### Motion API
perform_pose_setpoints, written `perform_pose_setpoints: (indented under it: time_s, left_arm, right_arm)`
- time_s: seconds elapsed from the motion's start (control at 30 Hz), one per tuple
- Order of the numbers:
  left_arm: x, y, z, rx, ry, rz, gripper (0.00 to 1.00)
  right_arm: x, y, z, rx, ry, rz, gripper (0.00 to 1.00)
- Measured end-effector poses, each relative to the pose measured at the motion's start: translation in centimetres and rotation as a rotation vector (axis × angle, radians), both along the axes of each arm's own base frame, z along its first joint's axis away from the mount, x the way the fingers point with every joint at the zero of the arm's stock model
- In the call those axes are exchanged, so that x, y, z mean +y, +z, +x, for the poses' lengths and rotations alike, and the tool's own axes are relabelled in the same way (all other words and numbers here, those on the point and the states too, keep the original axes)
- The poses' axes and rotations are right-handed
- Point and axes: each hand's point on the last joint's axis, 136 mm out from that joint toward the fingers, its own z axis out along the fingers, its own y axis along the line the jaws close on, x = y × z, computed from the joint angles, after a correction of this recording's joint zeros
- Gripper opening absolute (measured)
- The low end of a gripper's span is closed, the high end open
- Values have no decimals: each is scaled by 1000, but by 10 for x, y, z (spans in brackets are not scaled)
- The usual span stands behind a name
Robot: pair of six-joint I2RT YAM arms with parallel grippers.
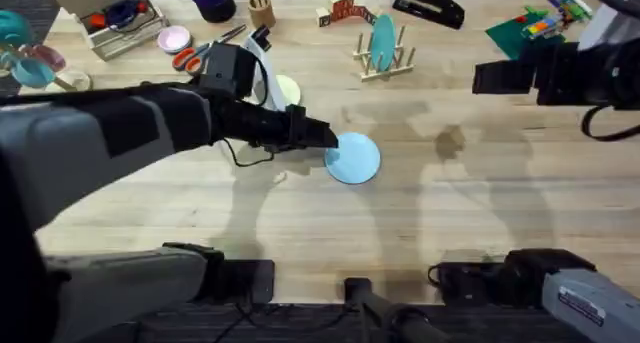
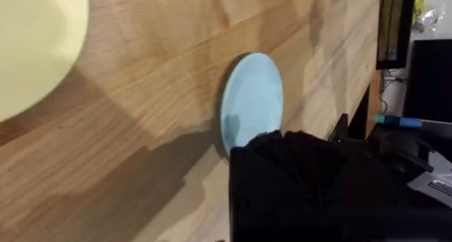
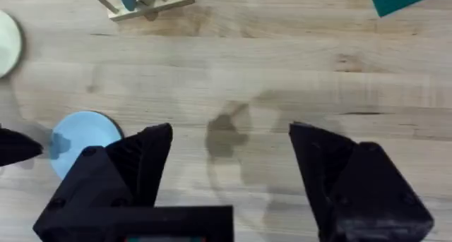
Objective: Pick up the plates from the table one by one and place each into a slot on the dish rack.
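- Progress: neither small round plate stands in the light wooden pegged dish rack [image 1: 385, 65] yet; a darker teal plate [image 1: 382, 41] occupies one slot.
- Light blue plate [image 1: 353, 157] lies flat on the wooden plank tabletop [image 1: 480, 203], mid-table.
- Pale yellow plate [image 1: 287, 90] lies flat behind the left arm.
- Left hand [image 1: 328, 139] sits at the blue plate's edge; its fingers are closed.
- Right hand [image 3: 229, 168] hovers released, fingers spread, grasping nothing.
- Remaining: both plates require racking.

Both arms are black with grey shells. The left arm [image 1: 150, 133] trails a thin black cable. The right arm [image 1: 560, 78] carries blocky black fingers [image 3: 134, 164].
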Motion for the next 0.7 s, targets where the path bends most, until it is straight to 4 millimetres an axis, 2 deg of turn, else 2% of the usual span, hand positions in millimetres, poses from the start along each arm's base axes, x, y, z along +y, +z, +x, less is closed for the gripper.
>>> perform_pose_setpoints:
  time_s: [0.57,0.7]
  left_arm:
    - [-4,-34,-2,90,-30,-14,43]
    - [-5,-37,-3,99,-37,-26,43]
  right_arm:
    - [0,0,0,0,0,0,996]
    - [0,0,0,0,0,0,996]
